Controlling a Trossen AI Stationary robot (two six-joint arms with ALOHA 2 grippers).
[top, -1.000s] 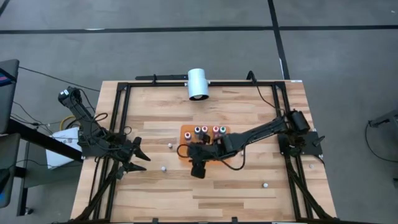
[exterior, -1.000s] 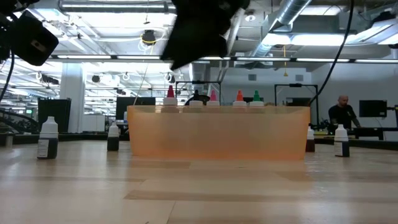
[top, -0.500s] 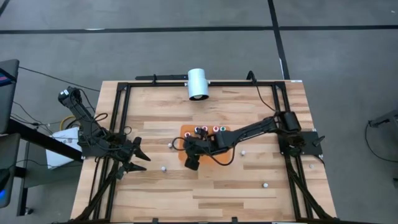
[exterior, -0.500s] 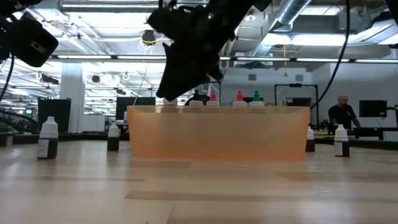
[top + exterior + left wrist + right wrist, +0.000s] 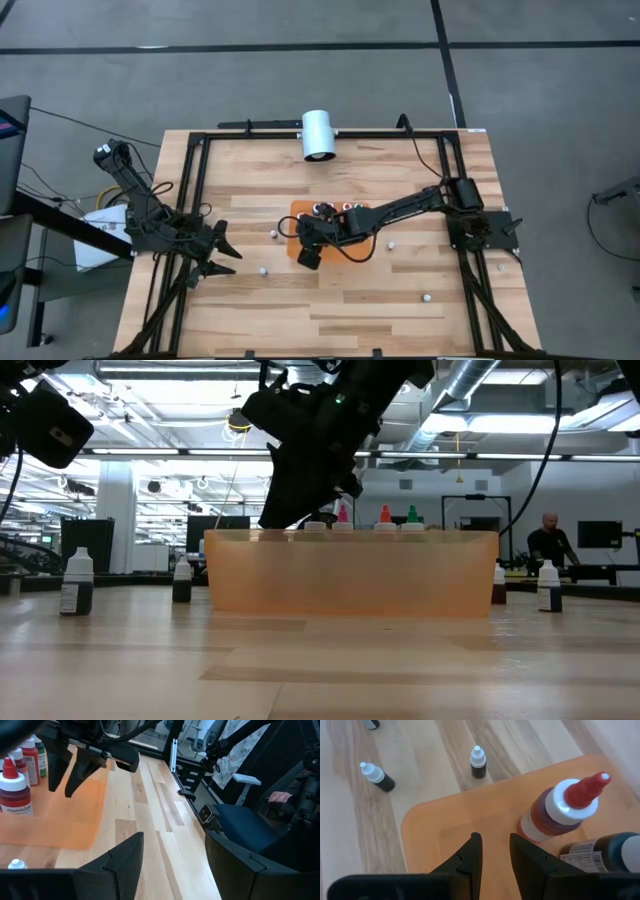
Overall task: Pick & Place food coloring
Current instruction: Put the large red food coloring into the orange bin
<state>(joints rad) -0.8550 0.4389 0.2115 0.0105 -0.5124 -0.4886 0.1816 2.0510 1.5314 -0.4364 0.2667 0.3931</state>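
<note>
Over the orange mat (image 5: 300, 238) we hold our right gripper (image 5: 494, 851), jaws slightly apart and empty, beside the red-capped food coloring bottle (image 5: 559, 810) standing upright there, probably lining up a pick, while our left gripper (image 5: 222, 252) waits, jaws apart.

Two dark, jointed robot arms.
Each is matt black with angular segments, trailing black cables, and a gripper of two tapered, wedge-shaped fingers.

Probably "Chefmaster" on red-topped bottle (image 5: 12, 790)
</note>
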